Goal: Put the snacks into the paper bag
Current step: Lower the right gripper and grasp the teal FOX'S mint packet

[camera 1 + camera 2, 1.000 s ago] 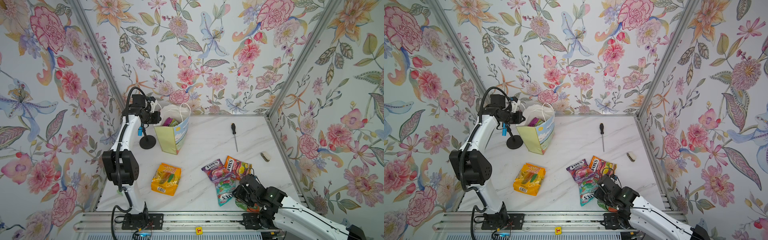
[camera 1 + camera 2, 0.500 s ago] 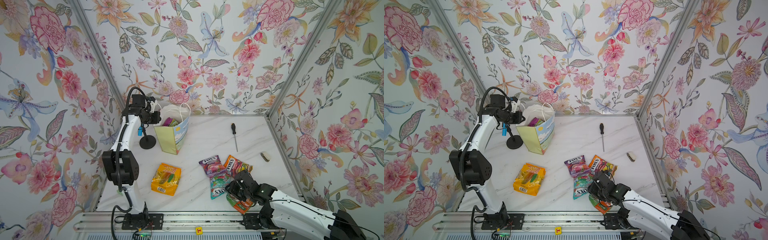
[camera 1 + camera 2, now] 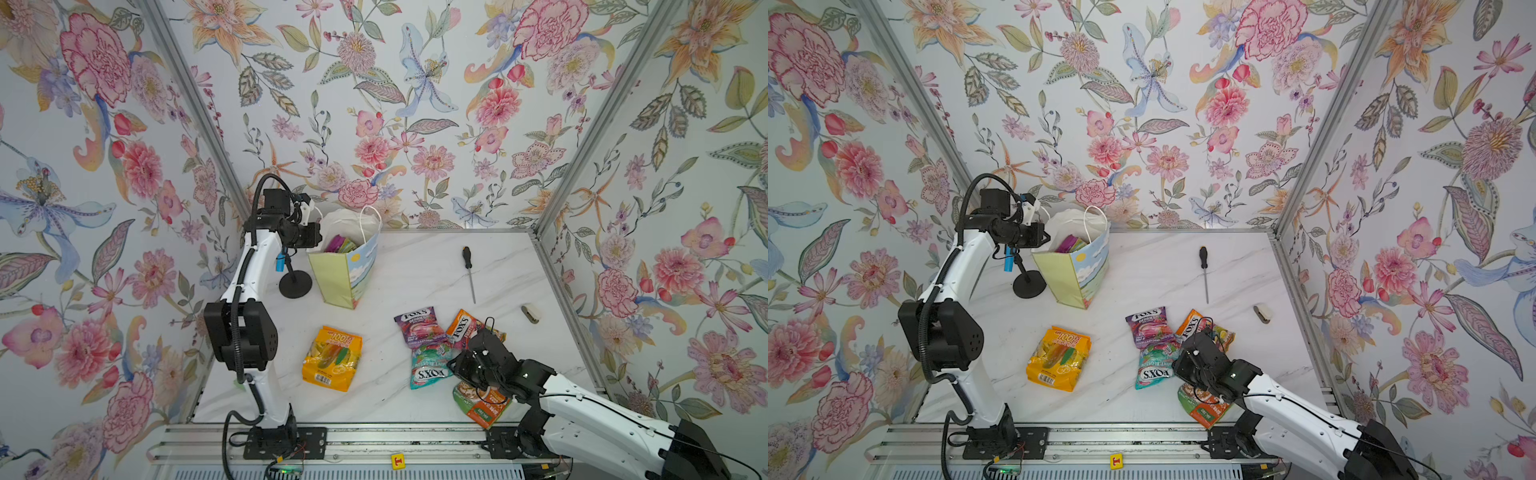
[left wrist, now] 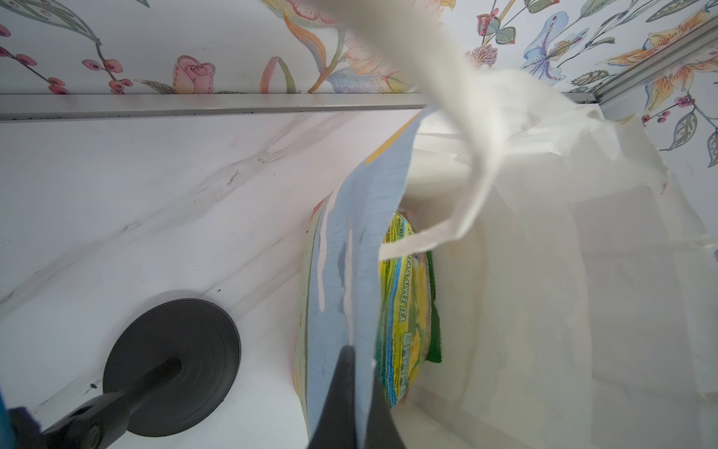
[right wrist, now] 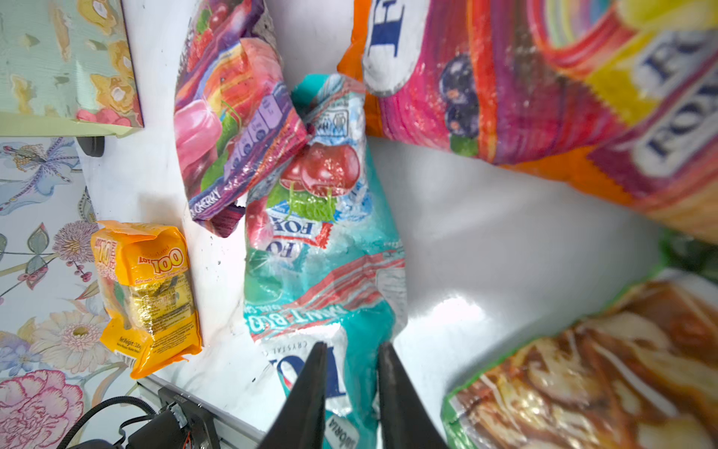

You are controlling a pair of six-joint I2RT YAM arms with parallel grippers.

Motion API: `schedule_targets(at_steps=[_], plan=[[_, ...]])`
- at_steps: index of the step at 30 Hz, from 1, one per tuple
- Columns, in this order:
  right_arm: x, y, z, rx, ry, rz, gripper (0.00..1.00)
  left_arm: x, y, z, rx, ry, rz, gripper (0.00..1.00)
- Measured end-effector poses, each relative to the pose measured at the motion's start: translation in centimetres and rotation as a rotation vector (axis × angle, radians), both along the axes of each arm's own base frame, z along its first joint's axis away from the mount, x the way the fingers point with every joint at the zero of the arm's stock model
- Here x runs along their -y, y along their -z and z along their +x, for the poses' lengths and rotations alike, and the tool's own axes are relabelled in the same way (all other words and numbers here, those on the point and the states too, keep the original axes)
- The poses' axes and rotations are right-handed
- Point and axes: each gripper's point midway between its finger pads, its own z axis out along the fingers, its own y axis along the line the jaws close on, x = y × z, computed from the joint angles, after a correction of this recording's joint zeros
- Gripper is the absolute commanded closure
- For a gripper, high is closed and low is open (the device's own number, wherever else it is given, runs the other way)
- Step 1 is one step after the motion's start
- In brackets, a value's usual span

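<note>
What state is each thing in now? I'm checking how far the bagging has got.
paper bag: upright, open, packets inside.
left gripper: shut on paper bag rim.
teal packet: on table, crumpled.
right gripper: jaws astride teal packet end, grip unclear.
purple packet: on table.
orange packet: on table.
yellow-orange packet: on table, alone.
green-orange packet: on table, partly hidden behind right gripper.
screwdriver: lying flat, untouched.

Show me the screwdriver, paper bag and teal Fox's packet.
screwdriver [image 3: 467, 254], in a top view, black handle.
paper bag [image 3: 330, 278], in a top view, pale side panel.
teal FOX'S packet [image 5: 326, 248], right wrist view, its middle.
</note>
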Motion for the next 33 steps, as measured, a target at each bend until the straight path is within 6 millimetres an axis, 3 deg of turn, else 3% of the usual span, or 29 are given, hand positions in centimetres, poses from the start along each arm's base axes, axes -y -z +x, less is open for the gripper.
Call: schedule_targets(at_steps=[6,10,16,18,26,30,33], plan=[[-0.1,0.1,0.0,-0.006,-0.009,-0.007,0.65,0.0,0.0,0.0,0.000,-0.001,0.000,0.98],[-0.5,0.3,-0.4,-0.014,-0.017,0.006,0.65,0.0,0.0,0.0,0.000,-0.001,0.000,0.98],[-0.3,2.1,-1.8,-0.065,-0.022,0.003,0.65,-0.1,0.0,0.0,0.000,-0.002,0.000,0.98],[-0.4,2.3,-1.8,-0.072,-0.021,0.006,0.67,-0.1,0.0,0.0,0.000,-0.001,0.000,0.98],[-0.9,2.4,-1.5,-0.063,-0.021,0.016,0.98,-0.1,0.0,0.0,0.000,-0.002,0.000,0.98],[-1.0,1.5,-1.1,-0.037,-0.041,-0.003,1.00,-0.1,0.0,0.0,0.002,-0.002,0.000,0.98],[-1.8,-0.6,-0.2,0.014,-0.069,0.000,1.00,-0.1,0.0,0.1,0.002,-0.002,0.000,0.98]])
